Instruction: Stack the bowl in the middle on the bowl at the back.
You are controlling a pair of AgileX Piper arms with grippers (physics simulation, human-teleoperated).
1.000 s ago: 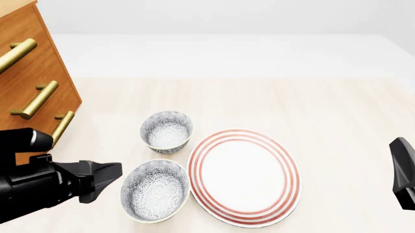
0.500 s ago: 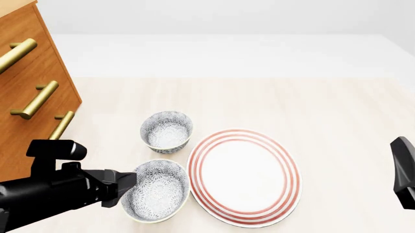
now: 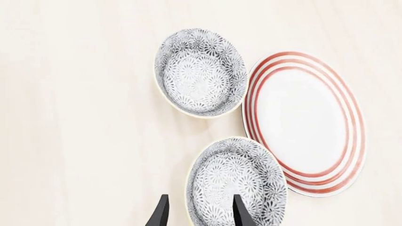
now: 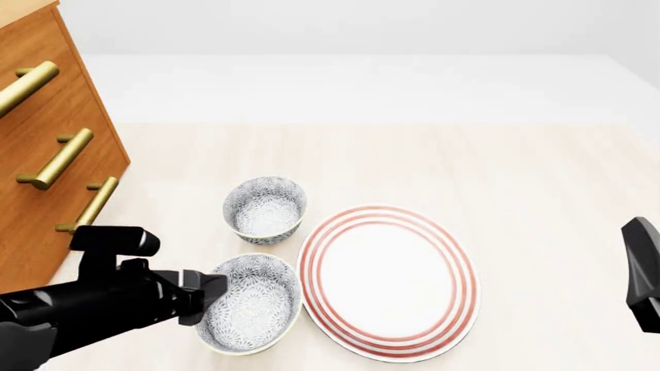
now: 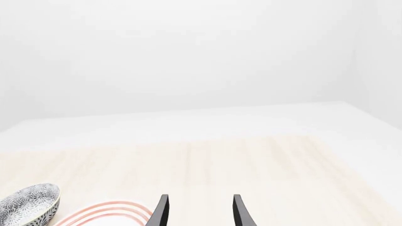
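Straddling the left rim of the bowl in the middle, the left gripper stands parted, one finger inside. Right gripper likewise parted, empty.

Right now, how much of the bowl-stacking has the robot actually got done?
Nothing is stacked yet. Both floral bowls sit apart on the table beside the red-ringed plate. In hand: the left claw is open, its fingers straddling the near rim of the bowl in the middle. Left: close, lift, and set it into the bowl at the back. The right claw waits, open.
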